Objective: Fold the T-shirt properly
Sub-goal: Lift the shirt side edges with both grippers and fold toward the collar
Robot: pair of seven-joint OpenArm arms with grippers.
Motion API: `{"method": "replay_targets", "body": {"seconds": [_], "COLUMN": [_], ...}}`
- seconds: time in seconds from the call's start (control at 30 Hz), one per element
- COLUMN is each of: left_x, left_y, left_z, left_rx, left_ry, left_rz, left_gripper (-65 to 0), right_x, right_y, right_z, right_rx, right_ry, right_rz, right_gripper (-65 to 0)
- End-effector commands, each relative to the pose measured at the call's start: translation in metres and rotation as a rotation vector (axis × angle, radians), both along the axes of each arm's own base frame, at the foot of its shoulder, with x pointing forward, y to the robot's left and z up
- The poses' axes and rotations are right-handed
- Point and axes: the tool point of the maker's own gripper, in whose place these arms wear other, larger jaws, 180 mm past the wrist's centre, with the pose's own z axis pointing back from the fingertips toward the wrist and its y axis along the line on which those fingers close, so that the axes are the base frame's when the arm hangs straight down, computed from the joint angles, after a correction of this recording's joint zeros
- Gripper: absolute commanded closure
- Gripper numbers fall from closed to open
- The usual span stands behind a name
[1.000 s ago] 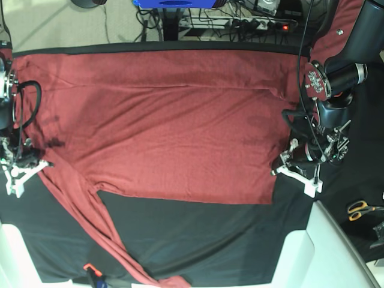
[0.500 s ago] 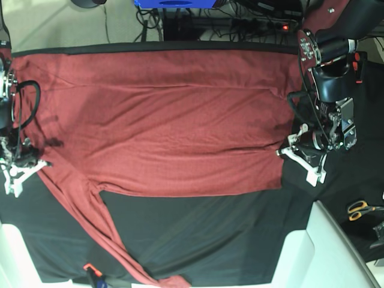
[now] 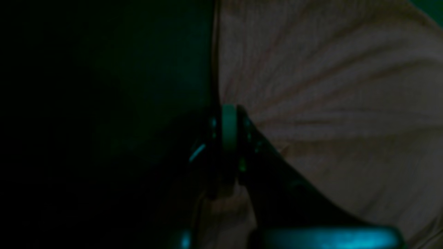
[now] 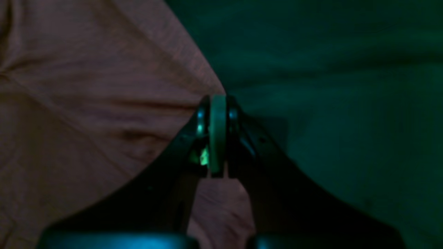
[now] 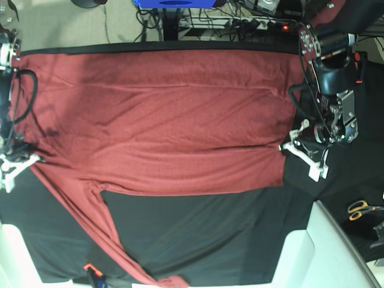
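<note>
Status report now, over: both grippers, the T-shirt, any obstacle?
Left gripper and right gripper shut on T-shirt edges. Shirt spread flat, one sleeve trailing toward the near edge. Nothing on the cloth.

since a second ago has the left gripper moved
Yes. In the base view the left gripper, shut on the T-shirt edge, has shifted up the picture, away from the fixed scissors.

No text, label, brand, number or sign can be read anywhere in these views. The T-shirt (image 5: 162, 120) is plain, with no print. Both wrist views are too dark and blurred to show any lettering.
</note>
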Motion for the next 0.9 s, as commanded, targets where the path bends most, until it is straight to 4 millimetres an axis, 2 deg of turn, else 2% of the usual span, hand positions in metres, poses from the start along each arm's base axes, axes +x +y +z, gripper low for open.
{"method": "replay_targets", "body": {"seconds": [0.0, 0.2, 0.33, 0.63, 0.7, 0.87], "left_x": [-0.022, -0.029, -0.035, -0.034, -0.034, -0.034], "left_y": [0.013, 0.019, 0.021, 0.021, 0.021, 0.021], "left_z": [-0.008, 0.008, 0.009, 0.010, 0.010, 0.010], "left_rx": [0.064, 0.126, 0.140, 0.143, 0.143, 0.143], "left_ry": [0.102, 0.096, 0.100, 0.097, 0.097, 0.097], "left_rz": [-0.023, -0.062, -0.068, -0.069, -0.069, -0.069], "left_gripper": [0.0, 0.0, 0.0, 0.0, 0.0, 0.0], "right_x": [0.016, 0.010, 0.001, -0.006, -0.013, -0.010], "right_y": [-0.008, -0.015, -0.018, -0.019, -0.020, -0.015], "right_z": [0.020, 0.018, 0.013, 0.007, 0.003, 0.016], "right_rx": [-0.016, -0.028, -0.032, -0.034, -0.036, -0.068], "right_ry": [-0.062, -0.049, -0.032, -0.017, -0.003, -0.041], "right_rz": [-0.001, -0.004, -0.009, -0.008, -0.008, 0.033], "right_gripper": [-0.2, -0.2, -0.2, -0.2, -0.2, -0.2]}}
